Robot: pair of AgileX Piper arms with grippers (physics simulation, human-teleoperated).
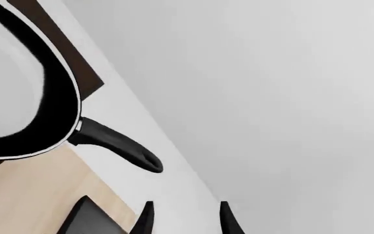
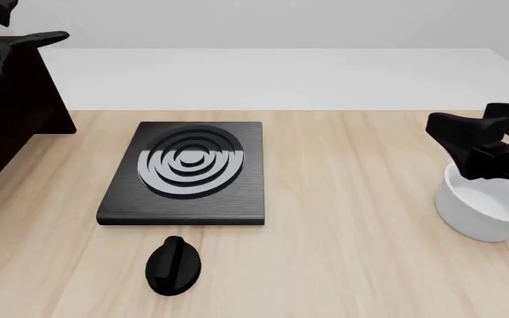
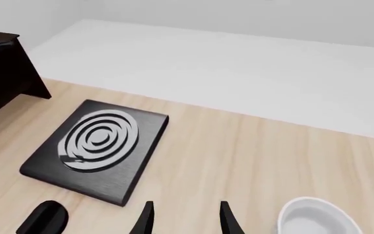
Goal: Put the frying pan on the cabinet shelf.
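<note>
The frying pan (image 1: 18, 83), black with a pale glossy inside, lies on top of the dark cabinet (image 1: 76, 63), and its handle (image 1: 119, 144) juts out past the cabinet's edge. My left gripper (image 1: 187, 219) is open with nothing between its fingers, a short way back from the handle's end and not touching it. In the front view only the handle (image 2: 47, 38) shows, above the cabinet (image 2: 7, 99) at far left. My right gripper (image 3: 185, 219) is open and empty, hovering over the white bowl (image 2: 484, 209) at the right (image 2: 449, 129).
A flat black square plate with silver rings (image 2: 188, 169) lies mid-table, with a black knob (image 2: 173, 265) in front of it. The white bowl (image 3: 317, 219) stands near the table's right edge. The wooden table (image 2: 352, 199) ends at a pale strip behind.
</note>
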